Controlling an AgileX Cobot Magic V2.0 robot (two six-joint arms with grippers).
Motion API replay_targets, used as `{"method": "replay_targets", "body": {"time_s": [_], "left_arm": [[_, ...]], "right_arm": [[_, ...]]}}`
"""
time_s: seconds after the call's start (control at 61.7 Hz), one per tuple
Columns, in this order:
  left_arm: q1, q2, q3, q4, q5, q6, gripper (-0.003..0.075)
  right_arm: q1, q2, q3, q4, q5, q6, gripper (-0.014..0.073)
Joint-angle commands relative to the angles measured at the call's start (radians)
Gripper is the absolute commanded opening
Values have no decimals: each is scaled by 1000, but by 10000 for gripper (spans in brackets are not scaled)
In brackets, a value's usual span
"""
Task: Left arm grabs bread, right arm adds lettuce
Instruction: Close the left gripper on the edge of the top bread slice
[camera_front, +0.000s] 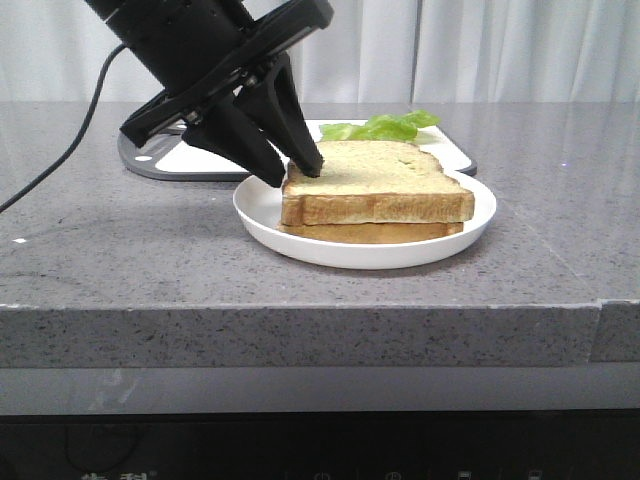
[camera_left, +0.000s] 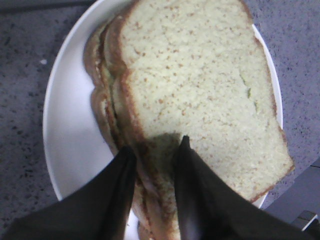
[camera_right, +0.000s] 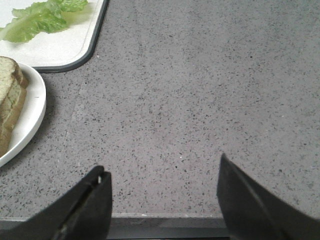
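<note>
Here left claw (camera_front: 298, 170) pinches bread (camera_front: 375, 185) edge; lower slice mostly hidden; right claw (camera_right: 162, 200) spread, holding nothing.

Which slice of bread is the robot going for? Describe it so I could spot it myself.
Find the round white plate near the front of the grey stone counter. Two toast slices are stacked on it; the target is the bread on top, its left edge pinched by the black left hand. It is thicker than the thin slice beneath.
</note>
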Motion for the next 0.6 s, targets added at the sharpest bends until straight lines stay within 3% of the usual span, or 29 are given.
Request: {"method": "replay_targets", "body": {"time_s": [0.0, 0.583], "left_arm": [[-9, -44, -31, -18, -35, -1, 189], [-11, -24, -33, -5, 3, -1, 170]], "right_arm": [[-8, 11, -27, -11, -62, -9, 477], [-8, 11, -27, -11, -55, -9, 477]]}}
